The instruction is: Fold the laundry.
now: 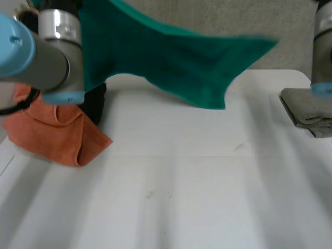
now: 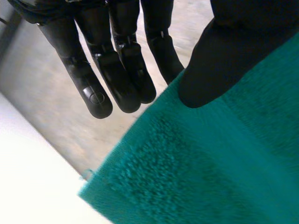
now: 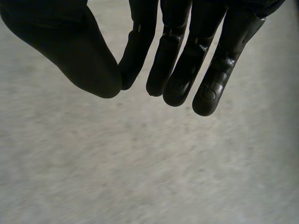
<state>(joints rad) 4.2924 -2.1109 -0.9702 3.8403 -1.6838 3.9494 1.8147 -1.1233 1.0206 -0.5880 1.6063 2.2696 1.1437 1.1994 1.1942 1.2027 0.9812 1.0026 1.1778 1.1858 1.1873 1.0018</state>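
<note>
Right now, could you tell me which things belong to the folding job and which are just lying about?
In hand: green towel, held aloft, under the thumb of the left hand.
Lying about on the table: orange cloth, crumpled beside the left arm; grey cloth, already folded, under the right arm.

A towel [image 1: 171, 62] hangs above the far middle of the surface [image 1: 171, 197]; a crumpled cloth [image 1: 57, 135] lies at far left, a folded cloth [image 1: 308, 111] at far right

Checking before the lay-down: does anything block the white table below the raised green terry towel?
Nothing visible does: the green terry towel hangs over bare white table; crumpled orange cloth and folded grey cloth lie aside.
</note>
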